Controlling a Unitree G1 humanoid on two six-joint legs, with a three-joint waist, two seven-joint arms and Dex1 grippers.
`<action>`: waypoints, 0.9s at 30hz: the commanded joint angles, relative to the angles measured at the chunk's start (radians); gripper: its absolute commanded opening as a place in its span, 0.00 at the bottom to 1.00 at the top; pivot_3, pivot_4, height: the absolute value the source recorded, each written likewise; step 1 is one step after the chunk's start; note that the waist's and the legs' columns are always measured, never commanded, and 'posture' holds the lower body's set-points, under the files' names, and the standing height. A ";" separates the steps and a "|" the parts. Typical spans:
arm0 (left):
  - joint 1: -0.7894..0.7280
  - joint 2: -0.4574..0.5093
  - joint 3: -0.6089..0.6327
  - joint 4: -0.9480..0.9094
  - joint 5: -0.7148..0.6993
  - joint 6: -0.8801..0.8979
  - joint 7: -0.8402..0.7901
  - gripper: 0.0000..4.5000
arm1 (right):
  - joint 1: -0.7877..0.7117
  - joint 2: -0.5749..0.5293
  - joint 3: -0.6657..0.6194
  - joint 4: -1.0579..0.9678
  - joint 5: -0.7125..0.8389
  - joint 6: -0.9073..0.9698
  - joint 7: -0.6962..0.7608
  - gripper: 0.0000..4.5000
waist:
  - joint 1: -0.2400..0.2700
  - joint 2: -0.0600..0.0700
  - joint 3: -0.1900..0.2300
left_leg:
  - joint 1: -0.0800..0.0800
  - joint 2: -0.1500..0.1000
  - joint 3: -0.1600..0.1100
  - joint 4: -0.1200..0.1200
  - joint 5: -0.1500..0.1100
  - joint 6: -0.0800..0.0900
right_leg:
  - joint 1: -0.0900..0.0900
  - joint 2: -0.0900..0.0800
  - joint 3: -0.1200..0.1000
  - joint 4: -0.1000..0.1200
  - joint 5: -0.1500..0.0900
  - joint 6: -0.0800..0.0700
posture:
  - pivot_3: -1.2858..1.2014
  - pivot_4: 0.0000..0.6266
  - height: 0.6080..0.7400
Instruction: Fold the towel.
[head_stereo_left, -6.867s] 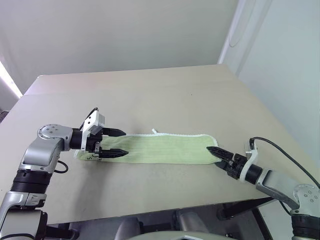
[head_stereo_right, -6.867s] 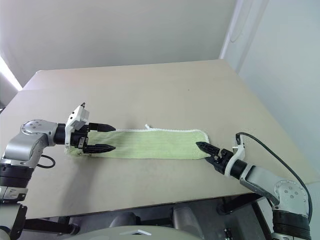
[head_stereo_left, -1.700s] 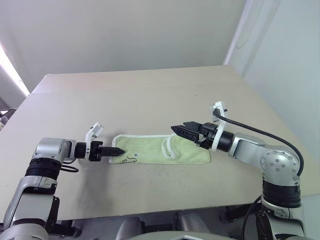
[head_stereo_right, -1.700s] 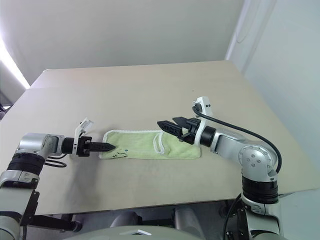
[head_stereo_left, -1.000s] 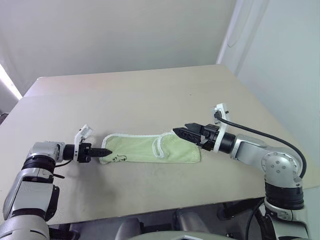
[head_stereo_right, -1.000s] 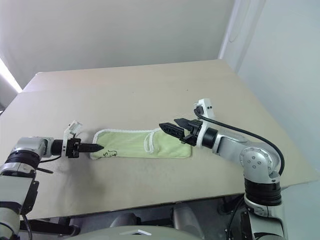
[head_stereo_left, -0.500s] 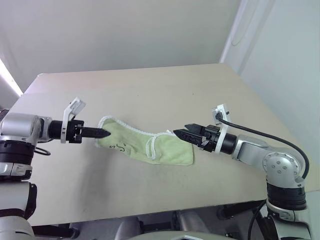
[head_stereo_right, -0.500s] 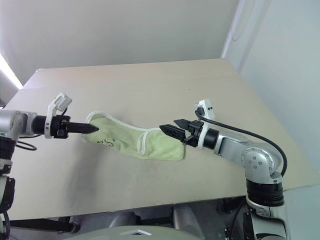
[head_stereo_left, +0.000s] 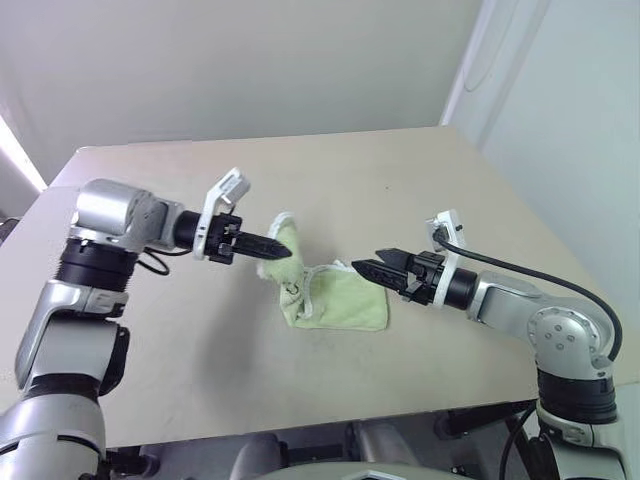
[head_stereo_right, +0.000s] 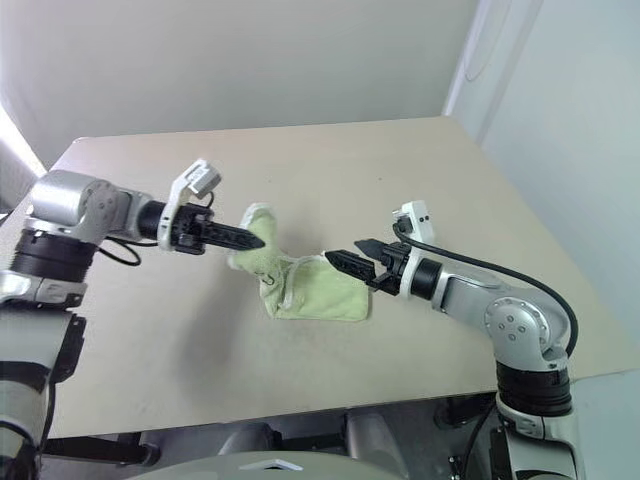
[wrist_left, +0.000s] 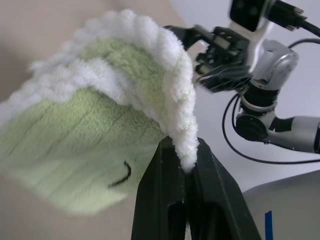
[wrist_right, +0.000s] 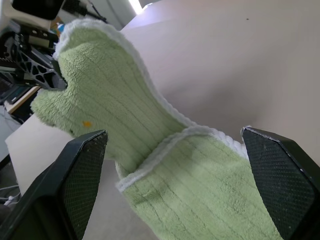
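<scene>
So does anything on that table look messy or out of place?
Only the towel: one end is pinched in the shut left gripper and lifted off the table, so it hangs bunched and crooked rather than flat. Nothing looks spilled or damaged.

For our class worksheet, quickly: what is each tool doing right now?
Left tool: shut on the towel, pinching its white edging and lifting that end off the table.
Right tool: open, holding nothing, poised above the towel's folded end.

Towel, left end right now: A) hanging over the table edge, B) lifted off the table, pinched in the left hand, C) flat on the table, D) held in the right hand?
B: the left hand is shut on the towel edge, holding that end raised while the rest lies on the table.
</scene>
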 joint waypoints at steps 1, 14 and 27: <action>-0.027 -0.031 -0.067 0.031 0.026 -0.072 -0.025 0.01 | 0.020 -0.001 -0.053 -0.073 0.042 -0.023 -0.016 1.00 | -0.002 0.000 0.000 | 0.000 0.000 0.000 0.000 0.000 0.000 | 0.000 0.000 0.001 0.000 0.000 0.000 | 0.52 0.00 0.79; -0.071 -0.229 -0.182 0.210 0.129 -0.282 -0.079 0.01 | 0.230 -0.363 -0.024 -0.313 -0.189 -0.253 0.299 1.00 | 0.003 0.000 0.001 | 0.000 0.000 0.000 0.000 0.000 0.000 | 0.001 0.000 0.000 -0.003 0.000 0.000 | 0.52 0.00 0.79; -0.043 -0.409 -0.194 0.337 0.230 -0.428 -0.074 0.12 | 0.293 -0.370 -0.038 -0.331 -0.246 -0.282 0.283 1.00 | 0.006 -0.001 0.002 | 0.000 0.000 0.000 0.000 0.000 0.000 | 0.002 0.000 0.000 -0.005 0.000 0.000 | 0.52 0.00 0.79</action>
